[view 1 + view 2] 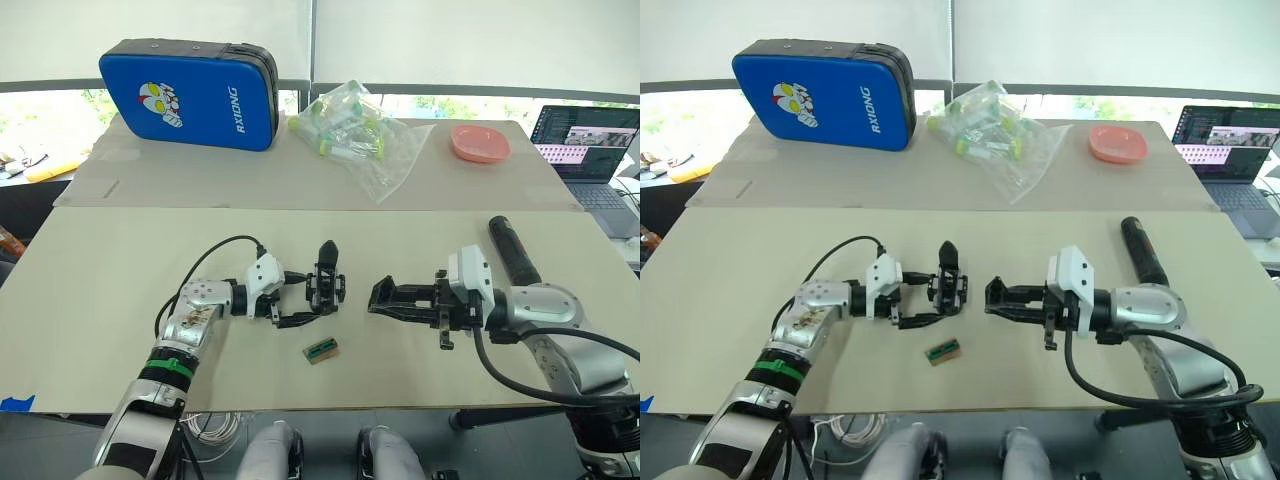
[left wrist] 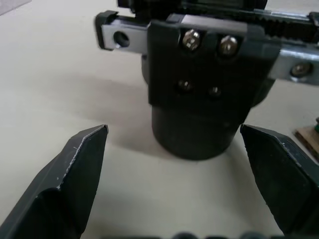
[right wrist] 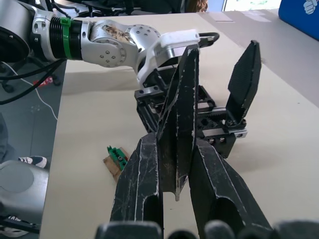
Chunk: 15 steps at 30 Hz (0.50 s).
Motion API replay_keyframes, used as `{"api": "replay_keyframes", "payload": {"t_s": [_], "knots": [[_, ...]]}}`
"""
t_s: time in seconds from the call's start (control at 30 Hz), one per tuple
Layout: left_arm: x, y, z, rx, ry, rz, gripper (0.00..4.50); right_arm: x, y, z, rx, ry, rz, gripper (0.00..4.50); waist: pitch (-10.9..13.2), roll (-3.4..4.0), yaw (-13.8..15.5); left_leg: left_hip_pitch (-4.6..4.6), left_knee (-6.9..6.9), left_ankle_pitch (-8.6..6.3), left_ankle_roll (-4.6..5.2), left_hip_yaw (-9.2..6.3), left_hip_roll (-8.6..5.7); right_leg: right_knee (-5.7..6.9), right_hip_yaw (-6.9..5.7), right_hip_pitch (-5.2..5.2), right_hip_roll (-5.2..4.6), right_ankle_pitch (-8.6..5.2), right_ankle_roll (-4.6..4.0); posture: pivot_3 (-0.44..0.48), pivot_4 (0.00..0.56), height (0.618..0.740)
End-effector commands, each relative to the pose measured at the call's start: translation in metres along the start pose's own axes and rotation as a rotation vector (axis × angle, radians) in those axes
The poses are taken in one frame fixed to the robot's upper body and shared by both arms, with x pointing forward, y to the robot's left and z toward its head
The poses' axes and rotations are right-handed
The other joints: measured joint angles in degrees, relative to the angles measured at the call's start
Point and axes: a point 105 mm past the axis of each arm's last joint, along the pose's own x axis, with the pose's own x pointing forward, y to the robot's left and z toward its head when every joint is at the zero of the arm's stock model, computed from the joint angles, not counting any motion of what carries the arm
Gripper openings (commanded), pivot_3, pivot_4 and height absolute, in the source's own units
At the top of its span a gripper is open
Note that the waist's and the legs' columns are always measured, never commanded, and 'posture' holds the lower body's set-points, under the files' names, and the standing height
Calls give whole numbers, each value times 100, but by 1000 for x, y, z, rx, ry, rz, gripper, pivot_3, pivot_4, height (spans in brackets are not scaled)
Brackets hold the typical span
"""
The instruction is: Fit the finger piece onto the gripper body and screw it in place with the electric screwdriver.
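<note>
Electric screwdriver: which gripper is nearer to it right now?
Right. The electric screwdriver lies just behind the right arm, whose right gripper holds the finger piece. The left gripper sits open around the gripper body, farther away.

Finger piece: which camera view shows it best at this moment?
The right wrist view: the finger piece stands upright, clamped in the right gripper, its scuffed faces and point clear. The eye views show it small and dark at the gripper's tip. The left wrist view shows the gripper body instead.
</note>
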Motion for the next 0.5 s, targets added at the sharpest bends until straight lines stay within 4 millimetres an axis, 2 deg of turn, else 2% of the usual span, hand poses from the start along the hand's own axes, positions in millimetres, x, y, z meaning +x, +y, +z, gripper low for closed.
{"api": "replay_keyframes", "payload": {"t_s": [0.03,0.23,0.5], "knots": [[13,0,15,66,1,-20,4500,-1,0,12,-58,-19,-2,368,0,0,2,0,4,0,0,0,0,2,0,0,0,0,0,0,150,740],[16,-4,14,64,0,-19,4500,-4,0,13,-68,-13,-26,368,0,0,-27,0,5,-2,2,0,7,15,1,-7,0,0,0,0,150,740],[7,-1,6,54,37,-21,4500,-7,0,14,-78,-9,-58,368,0,0,-19,0,7,-3,3,-1,8,24,1,-10,-1,0,-1,0,150,740]]}}
